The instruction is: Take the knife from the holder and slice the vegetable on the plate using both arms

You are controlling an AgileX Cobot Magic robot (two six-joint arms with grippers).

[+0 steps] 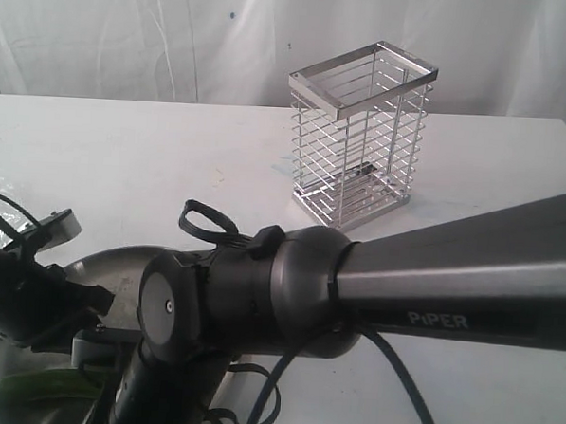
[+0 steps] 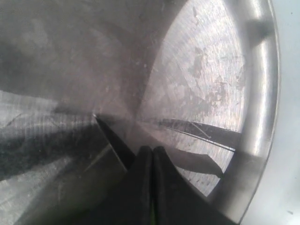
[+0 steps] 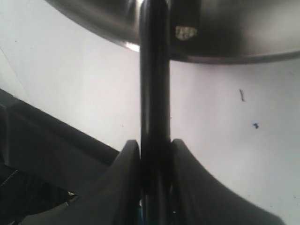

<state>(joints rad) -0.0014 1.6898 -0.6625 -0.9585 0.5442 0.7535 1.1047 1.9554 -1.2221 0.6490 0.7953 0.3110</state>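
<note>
My right gripper (image 3: 154, 143) is shut on the black handle of the knife (image 3: 154, 84), which runs toward the rim of the steel plate (image 3: 234, 42). In the exterior view the right arm (image 1: 431, 277) hides that grip and the knife. The left gripper (image 2: 152, 149) is shut, low over the plate (image 2: 206, 70). A thin green sliver shows in the slit between its fingers; whether it grips it I cannot tell. A dark pointed strip (image 2: 112, 138), apparently the blade, lies beside the fingertips. The green vegetable (image 1: 37, 384) lies on the plate (image 1: 119, 260). The wire holder (image 1: 363, 131) stands empty.
The holder stands at the far middle of the white table (image 1: 124, 156), before a white curtain. The right arm crosses low from the right edge to the plate, with black cables hanging under it. The left arm (image 1: 22, 293) is at the near left. A small pale speck (image 3: 186, 32) is on the plate.
</note>
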